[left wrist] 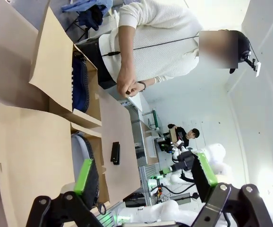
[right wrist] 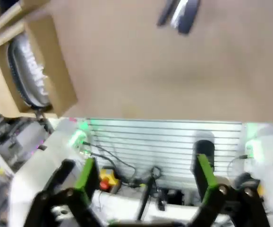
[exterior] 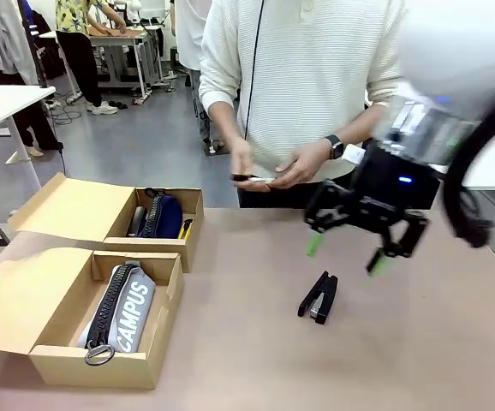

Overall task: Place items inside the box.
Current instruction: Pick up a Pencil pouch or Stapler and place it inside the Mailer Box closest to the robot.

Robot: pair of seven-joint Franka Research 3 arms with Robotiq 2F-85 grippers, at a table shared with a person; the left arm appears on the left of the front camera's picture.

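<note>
The right claw [exterior: 345,254] hangs pointing downward and slightly tilted, jaws spread wide and gripping nothing (its white arm [exterior: 462,51] blurs in from the right). The left claw [left wrist: 143,172] likewise stands spread, empty.

A light grey pouch [exterior: 123,308] with a black zip and white CAMPUS lettering is lying in a tan box [exterior: 102,370]. A black stapler [exterior: 319,297] is resting on the beige table [exterior: 256,351]. The black right gripper [exterior: 345,255] is showing green pads [exterior: 314,246]. A person is wearing a white, finely striped sweater [exterior: 307,77] and a black watch [exterior: 336,146].
</note>
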